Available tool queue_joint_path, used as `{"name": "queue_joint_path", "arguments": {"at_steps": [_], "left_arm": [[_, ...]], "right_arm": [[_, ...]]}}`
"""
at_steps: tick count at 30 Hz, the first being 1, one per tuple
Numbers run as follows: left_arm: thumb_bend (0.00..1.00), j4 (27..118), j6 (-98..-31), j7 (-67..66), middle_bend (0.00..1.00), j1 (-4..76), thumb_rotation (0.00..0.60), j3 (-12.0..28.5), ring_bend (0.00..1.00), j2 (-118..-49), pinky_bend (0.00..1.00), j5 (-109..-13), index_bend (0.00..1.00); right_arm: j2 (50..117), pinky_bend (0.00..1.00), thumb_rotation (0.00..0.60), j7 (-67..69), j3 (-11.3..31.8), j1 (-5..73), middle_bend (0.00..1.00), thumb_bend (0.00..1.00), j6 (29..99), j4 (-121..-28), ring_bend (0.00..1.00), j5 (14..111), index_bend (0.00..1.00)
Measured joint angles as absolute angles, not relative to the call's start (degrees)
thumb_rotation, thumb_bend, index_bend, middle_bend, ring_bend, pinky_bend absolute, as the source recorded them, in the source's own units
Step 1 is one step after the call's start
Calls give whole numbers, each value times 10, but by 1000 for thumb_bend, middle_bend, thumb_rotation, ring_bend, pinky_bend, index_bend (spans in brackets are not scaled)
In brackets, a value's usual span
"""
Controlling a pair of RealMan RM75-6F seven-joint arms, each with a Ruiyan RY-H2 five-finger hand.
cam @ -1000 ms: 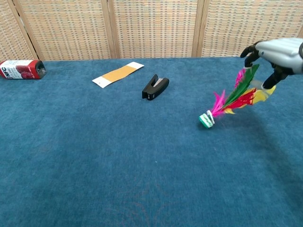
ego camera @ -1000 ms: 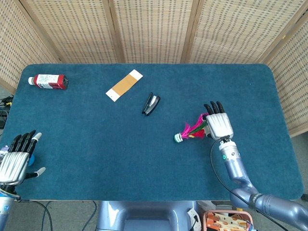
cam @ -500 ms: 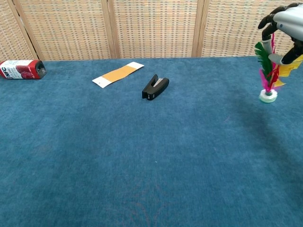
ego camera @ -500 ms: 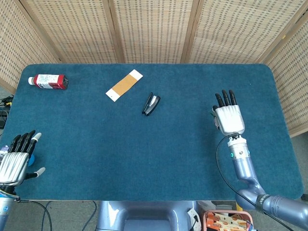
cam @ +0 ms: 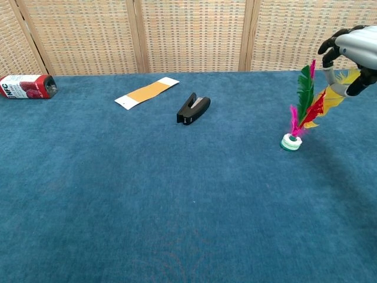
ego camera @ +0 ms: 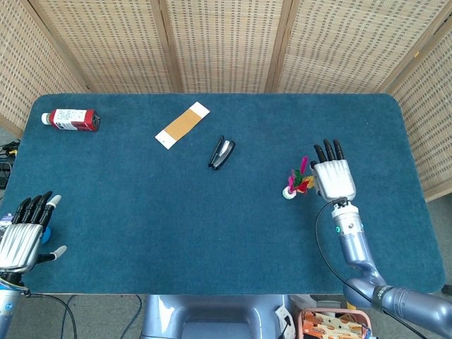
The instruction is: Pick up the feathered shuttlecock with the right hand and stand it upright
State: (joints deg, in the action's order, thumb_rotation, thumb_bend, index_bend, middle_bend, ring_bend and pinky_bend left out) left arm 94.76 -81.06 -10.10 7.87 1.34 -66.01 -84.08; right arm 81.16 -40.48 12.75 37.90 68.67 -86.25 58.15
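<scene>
the head view looks steeply down on the whole counter from above. the chest view sits lower and closer, facing across it toward the screen. both share the stapler and shuttlecock.

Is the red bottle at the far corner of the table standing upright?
No, the red bottle lies on its side on the blue table, its length running along the cloth near the far left corner.

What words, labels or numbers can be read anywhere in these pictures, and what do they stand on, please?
"NFC": probably, in white on the red bottle lying at the far left; only partly legible.
The bottle's white label in the head view: print too small to read.
No other readable text.
</scene>
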Motion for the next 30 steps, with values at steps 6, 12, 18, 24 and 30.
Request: {"name": "queue_joint_path", "arguments": {"at_steps": [6, 12, 18, 24, 30], "left_arm": [[12, 948, -813, -99, 0, 78, 600, 14, 0, -660, 0, -842, 0], [11, 947, -812, -98, 0, 78, 600, 15, 0, -659, 0, -840, 0], [12, 948, -815, -94, 0, 77, 600, 15, 0, -657, 0, -841, 0], [12, 948, -817, -92, 0, 76, 600, 17, 0, -656, 0, -839, 0], [12, 951, -822, -89, 0, 74, 600, 18, 0, -653, 0, -839, 0]], "right_arm": [[807, 28, 600, -408, 126, 378, 102, 448, 696, -864, 0, 593, 540], [788, 0, 600, -412, 128, 375, 0, 410, 705, -877, 0, 595, 258], [763, 0, 600, -399, 136, 357, 0, 335, 736, -901, 0, 600, 141], [731, 0, 600, -346, 132, 317, 0, 318, 776, -937, 0, 626, 117], [714, 0, 600, -283, 101, 262, 0, 316, 823, -957, 0, 673, 101]]}}
